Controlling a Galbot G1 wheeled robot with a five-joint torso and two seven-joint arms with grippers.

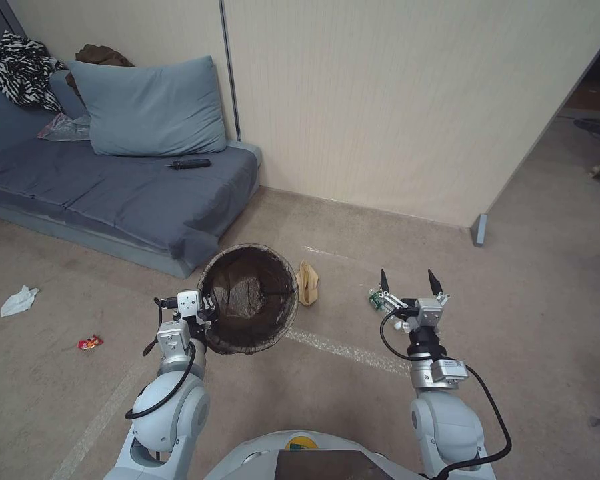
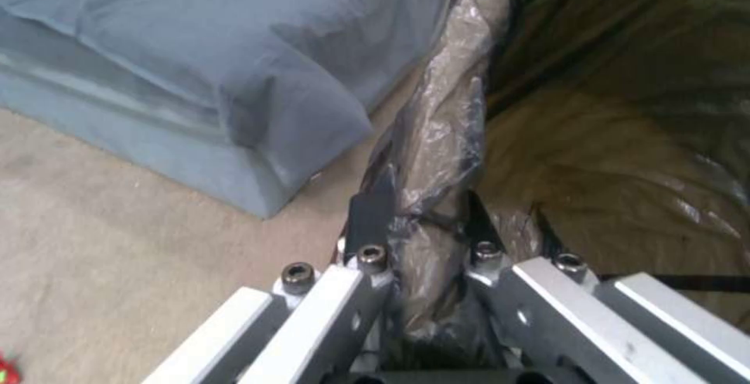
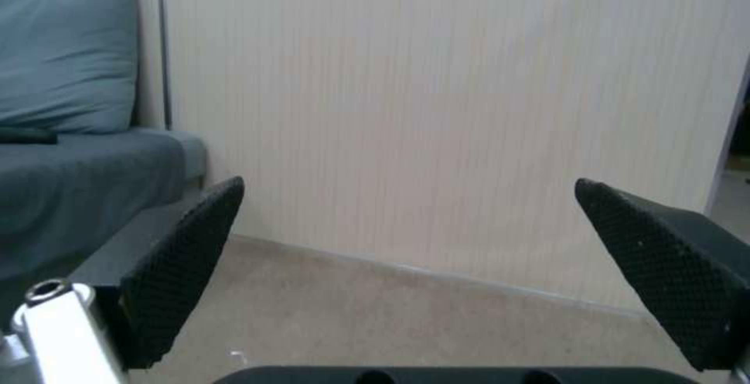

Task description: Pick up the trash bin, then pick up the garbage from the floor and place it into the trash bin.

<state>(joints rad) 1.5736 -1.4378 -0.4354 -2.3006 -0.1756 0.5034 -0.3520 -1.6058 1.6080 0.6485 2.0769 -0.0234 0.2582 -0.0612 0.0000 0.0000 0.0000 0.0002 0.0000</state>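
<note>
While the left gripper [image 1: 210, 313] pinched the left rim of the trash bin [image 1: 250, 300], its jaws were pressed onto the folded brown liner, one finger outside the rim and one inside, as the left wrist view showed [image 2: 422, 220]. The bin hung just to the right of those jaws, mouth tilted up toward the head camera, liner dark inside. Right gripper [image 1: 411, 283] sat out in front on the robot's right, jaws spread wide, nothing between them; its black textured pads [image 3: 184, 267] faced the beige wall [image 1: 407, 100]. A clear green-labelled bottle [image 1: 377, 300] lay on the floor [image 1: 527, 320] just beside the left finger of the right jaws, contact unclear. Crumpled brown paper bag [image 1: 307, 281] lay on the floor between the two sets of jaws, just beside the bin's right edge. Red and yellow wrapper [image 1: 90, 343] lay well to the left of the left jaws; white tissue [image 1: 19, 301] farther left still. Blue sofa [image 1: 127, 193] stood beyond the left jaws, with a cushion [image 1: 150, 107] and a dark remote [image 1: 189, 163] on the seat.
</note>
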